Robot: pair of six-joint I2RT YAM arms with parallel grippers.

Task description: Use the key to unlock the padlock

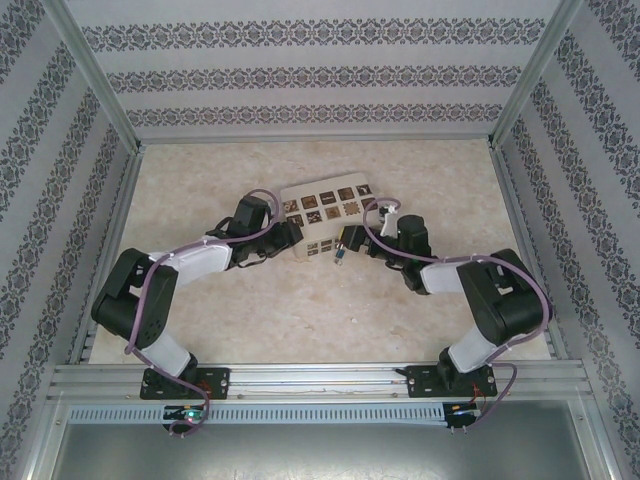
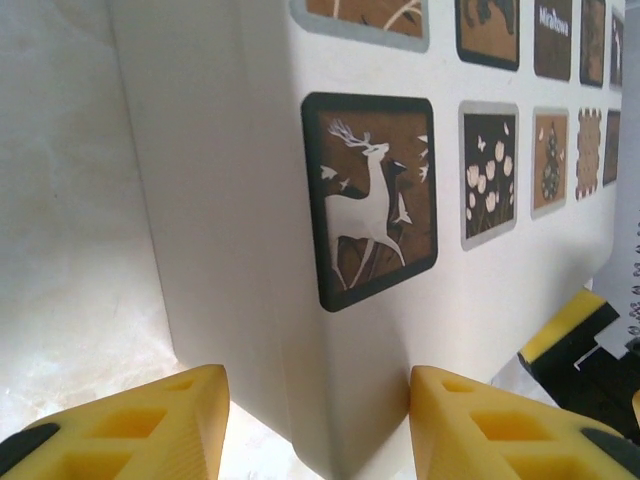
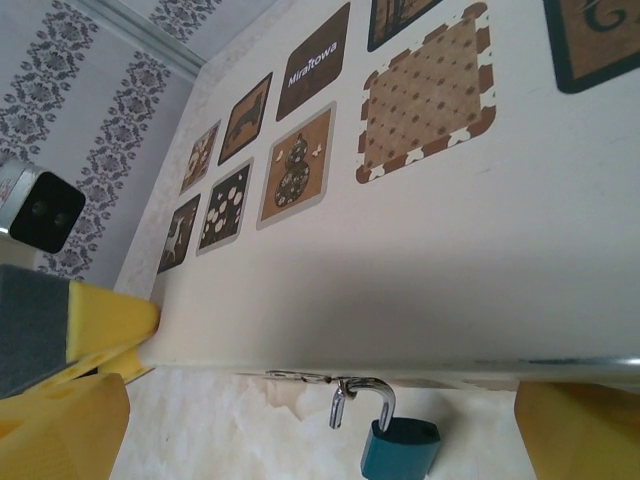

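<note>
**Left gripper** (image 2: 320,425): L arm reaches in to the near-left corner of the box (image 1: 322,205). The wrist view shows its yellow fingers (image 2: 170,425) part open, with the box corner standing between them. A gap shows on one side; the other finger looks to be at or against the box face. Not clamped, nothing carried.

**Box:** beige, patterned squares on top. Sits mid-table (image 1: 200,310), skewed to the table edges.

**Padlock** (image 3: 400,447): blue body, hung by its silver shackle from a thin metal latch (image 3: 300,377) on the box's lower edge, body close to the table. One shackle leg appears free of the body, but the angle is poor, so cannot tell if it is locked. In the top view it is a small blue spot (image 1: 339,259) just off the box's near edge, between the two grippers and nearer the R one.

**Right gripper** (image 3: 320,440): fingers wide apart, nothing between them. Padlock lies just ahead, a little off the centre line.

**Key:** not identified, so its position cannot be told.

**Risks (judgement):**
- No key in either gripper. With its position not known, a missed or skewed grasp of it is likely.
- The padlock hangs loose. A nudge from the R fingers would swing it and turn the keyway away.
- The box is only straddled by the L fingers, not held. Any push on the padlock could slide or turn the box.
- The two grippers work close together at the same edge. A finger-to-finger knock is possible.
</note>
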